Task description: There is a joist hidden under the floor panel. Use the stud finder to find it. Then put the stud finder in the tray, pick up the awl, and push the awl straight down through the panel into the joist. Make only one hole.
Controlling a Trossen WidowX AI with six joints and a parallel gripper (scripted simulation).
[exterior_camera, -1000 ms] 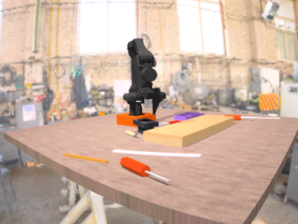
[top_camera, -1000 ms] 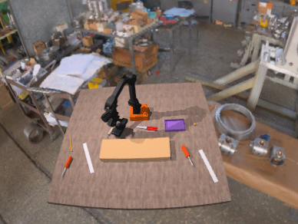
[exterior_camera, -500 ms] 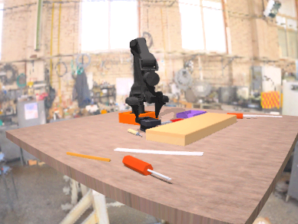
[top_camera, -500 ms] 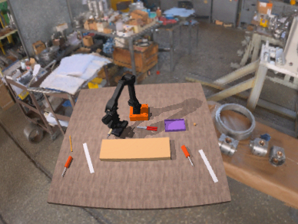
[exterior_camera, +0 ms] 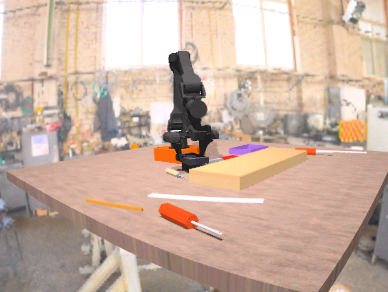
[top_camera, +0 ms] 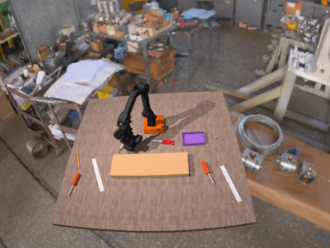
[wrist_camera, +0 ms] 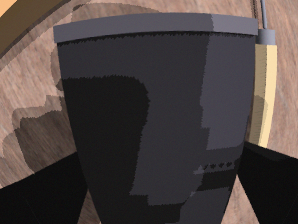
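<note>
Black tapered block (top_camera: 133,145) (exterior_camera: 194,162) (wrist_camera: 150,100) (faintly ridged).

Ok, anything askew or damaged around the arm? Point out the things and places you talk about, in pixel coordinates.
Nothing stands out: the tray (top_camera: 194,138) (exterior_camera: 248,149) sits upright, the floor panel (top_camera: 150,165) (exterior_camera: 250,167) lies flat, and I see no spill or breakage.

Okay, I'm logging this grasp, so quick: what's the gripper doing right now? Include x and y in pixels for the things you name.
Gripper (top_camera: 128,139) (exterior_camera: 191,154) (wrist_camera: 162,155): open, fingers either side of the black, tapered stud finder (top_camera: 133,144) (exterior_camera: 196,162) (wrist_camera: 155,105); contact can't be told.

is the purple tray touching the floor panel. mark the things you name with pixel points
Apart. The top view shows bare tabletop between the purple tray (top_camera: 194,138) (exterior_camera: 248,149) and the nearest corner of the floor panel (top_camera: 150,164) (exterior_camera: 250,162) (wrist_camera: 17,25).
</note>
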